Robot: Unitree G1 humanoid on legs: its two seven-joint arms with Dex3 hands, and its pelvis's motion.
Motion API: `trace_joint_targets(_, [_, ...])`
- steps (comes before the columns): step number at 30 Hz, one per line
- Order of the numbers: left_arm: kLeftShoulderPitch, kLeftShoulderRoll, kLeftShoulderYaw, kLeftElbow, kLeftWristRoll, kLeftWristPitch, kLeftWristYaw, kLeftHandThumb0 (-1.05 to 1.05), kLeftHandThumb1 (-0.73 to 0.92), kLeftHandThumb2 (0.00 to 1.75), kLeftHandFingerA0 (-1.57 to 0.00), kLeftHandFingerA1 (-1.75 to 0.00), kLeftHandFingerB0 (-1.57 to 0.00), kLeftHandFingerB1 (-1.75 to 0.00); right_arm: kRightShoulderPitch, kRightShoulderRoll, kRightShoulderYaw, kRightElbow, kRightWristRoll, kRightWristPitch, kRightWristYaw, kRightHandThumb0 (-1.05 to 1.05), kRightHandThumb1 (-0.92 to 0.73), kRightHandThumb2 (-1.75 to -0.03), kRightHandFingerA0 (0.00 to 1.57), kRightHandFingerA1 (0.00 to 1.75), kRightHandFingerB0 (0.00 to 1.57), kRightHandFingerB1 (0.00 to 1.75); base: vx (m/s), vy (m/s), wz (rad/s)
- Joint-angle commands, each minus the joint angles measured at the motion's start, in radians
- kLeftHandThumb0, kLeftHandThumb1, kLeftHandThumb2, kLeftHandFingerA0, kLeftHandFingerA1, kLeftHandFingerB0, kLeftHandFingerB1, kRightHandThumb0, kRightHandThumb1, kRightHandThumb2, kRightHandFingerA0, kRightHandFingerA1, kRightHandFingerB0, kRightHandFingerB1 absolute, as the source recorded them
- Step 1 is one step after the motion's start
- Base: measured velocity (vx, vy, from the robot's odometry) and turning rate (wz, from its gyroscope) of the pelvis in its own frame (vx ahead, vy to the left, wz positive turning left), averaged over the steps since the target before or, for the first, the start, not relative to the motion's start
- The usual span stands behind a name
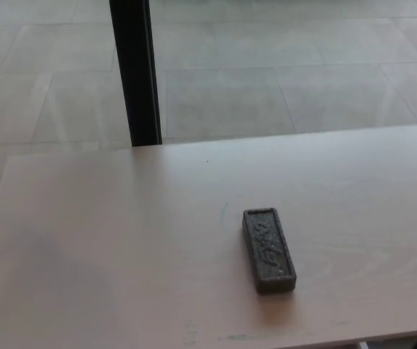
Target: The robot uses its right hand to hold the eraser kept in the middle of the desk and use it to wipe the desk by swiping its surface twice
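Head view showed the eraser (268, 249) lying untouched, lower centre of the bench (106, 240); neither robot hand appeared, so wiping apparently remained undone.

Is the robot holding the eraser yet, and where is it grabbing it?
No. Nothing is held: the eraser lies alone on the desk, and neither robot hand is in view.

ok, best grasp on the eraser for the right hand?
Probably across the long sides of the eraser, at mid-length, coming from above. It lies flat on the desk with its long axis running roughly away from the robot, nothing crowding it. Neither hand is in view.
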Motion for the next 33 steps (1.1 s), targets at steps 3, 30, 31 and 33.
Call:
trace_joint_targets(3, [-0.026,0.044,0.129,-0.009,-0.100,0.027,0.084,-0.49,0.41,0.89,-0.59,-0.84,-0.45,-0.68,-0.315,-0.185,-0.193,-0.231,0.215,0.143,-0.123,-0.39,-0.68,-0.68,1.26,0.89,0.77,0.63,0.00,0.000,0.00])
trace_joint_targets(30, [-0.042,0.037,0.161,-0.009,-0.117,0.039,0.077,-0.46,0.39,0.88,-0.59,-0.85,-0.45,-0.70,-0.799,0.185,0.538,-0.537,0.053,0.287,-0.018,-0.31,-0.55,-1.07,1.05,1.75,0.85,1.46,0.00,0.000,0.00])
trace_joint_targets(31, [-0.039,0.040,0.153,-0.011,-0.110,0.039,0.077,-0.49,0.40,0.88,-0.59,-0.85,-0.45,-0.69,-0.788,0.200,0.567,-0.552,0.041,0.310,-0.028,-0.34,-0.54,-1.05,1.03,1.75,0.84,1.46,0.00,0.000,0.00])
trace_joint_targets(33, [-0.037,0.042,0.151,-0.011,-0.114,0.035,0.076,-0.44,0.57,0.57,-0.55,-0.95,-0.53,-0.71,-0.777,0.216,0.604,-0.552,0.028,0.313,-0.030,-0.35,-0.55,-1.05,1.02,1.75,0.82,1.50,0.00,0.000,0.00])
